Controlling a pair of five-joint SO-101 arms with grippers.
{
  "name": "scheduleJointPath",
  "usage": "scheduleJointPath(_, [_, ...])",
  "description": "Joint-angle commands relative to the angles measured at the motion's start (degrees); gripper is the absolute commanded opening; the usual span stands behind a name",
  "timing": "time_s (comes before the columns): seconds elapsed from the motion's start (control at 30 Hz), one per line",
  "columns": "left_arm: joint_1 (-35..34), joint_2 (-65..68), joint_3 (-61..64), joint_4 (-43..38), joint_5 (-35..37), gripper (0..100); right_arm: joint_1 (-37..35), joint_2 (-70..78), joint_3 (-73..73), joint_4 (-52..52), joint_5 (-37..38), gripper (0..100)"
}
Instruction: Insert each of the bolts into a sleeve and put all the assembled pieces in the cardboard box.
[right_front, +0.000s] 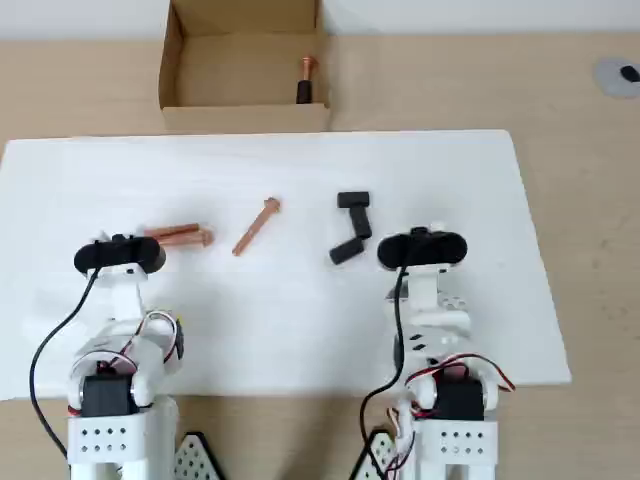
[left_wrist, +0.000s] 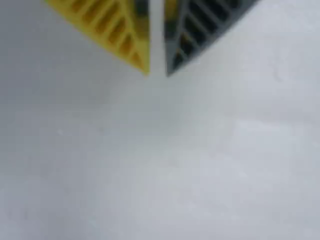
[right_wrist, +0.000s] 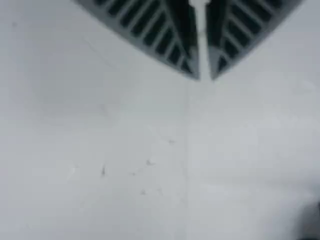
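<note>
A lone copper-coloured metal bolt (right_front: 257, 227) lies loose on the white sheet (right_front: 470, 180). Its long axis slants, with the head toward the far right and the shank tip toward the near left. It sits between the two arms, a little nearer the left arm (right_front: 122, 300). Two more copper bolts (right_front: 180, 235) lie touching side by side, running across the counter just beyond and to the right of that arm's wrist. The short black plastic sleeves (right_front: 353, 225) cluster just beside the right arm (right_front: 425, 300), off its left side and slightly farther out; one lies crosswise and the rest slant, and their exact number is hard to tell. From this layout, the left arm looks better placed to take a bolt and the right arm a sleeve. The left tool (left_wrist: 157, 74), with one yellow finger and one grey, has its tips drawn almost together, grips nothing and points at bare sheet. The right tool (right_wrist: 204, 77), with both fingers dark grey, is likewise closed to a sliver and empty. One assembled piece (right_front: 305, 80) already rests inside the open brown cardboard box (right_front: 245, 117) at the far side, well apart from the loose parts. The sheet covers a pale wooden counter (right_front: 580, 150), which has a grey round cable port (right_front: 618, 75) near its far right corner.
</note>
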Motion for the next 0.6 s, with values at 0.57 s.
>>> scheduleJointPath(0.57, [0.6,-0.4,-0.2,-0.5,0.4,3,0.2,-6.0,0.0,0.2,0.5,0.9])
